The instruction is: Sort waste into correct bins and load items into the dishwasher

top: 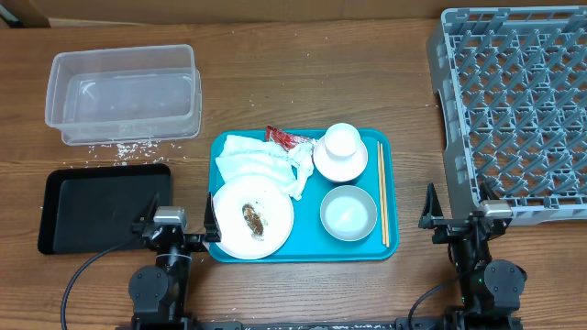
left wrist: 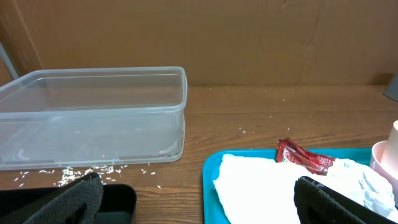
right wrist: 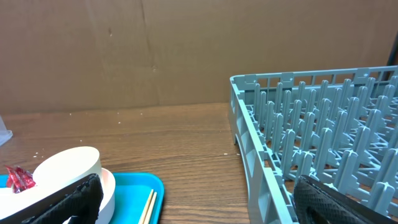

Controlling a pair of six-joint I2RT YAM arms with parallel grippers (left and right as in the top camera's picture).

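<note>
On a teal tray (top: 307, 215) lie a white plate (top: 271, 203) with a brown scrap (top: 253, 220), crumpled napkins (top: 261, 163), a red wrapper (top: 286, 139), a cup (top: 341, 139) standing in a bowl (top: 341, 167), a second bowl (top: 348, 213) and chopsticks (top: 382, 192). The clear tub (top: 124, 92) and black tray (top: 105, 209) sit at the left, with rice grains (top: 119, 147) between them. The grey rack (top: 514, 110) fills the right. My left gripper (top: 179, 223) is open at the plate's left edge; my right gripper (top: 463, 218) is open by the rack's near corner. Both are empty.
In the left wrist view the tub (left wrist: 93, 115) stands ahead, napkins (left wrist: 267, 186) and wrapper (left wrist: 301, 155) to the right. The right wrist view shows the rack wall (right wrist: 261, 149) close on the right and the cup (right wrist: 65, 171) at the left. A cardboard wall backs the table.
</note>
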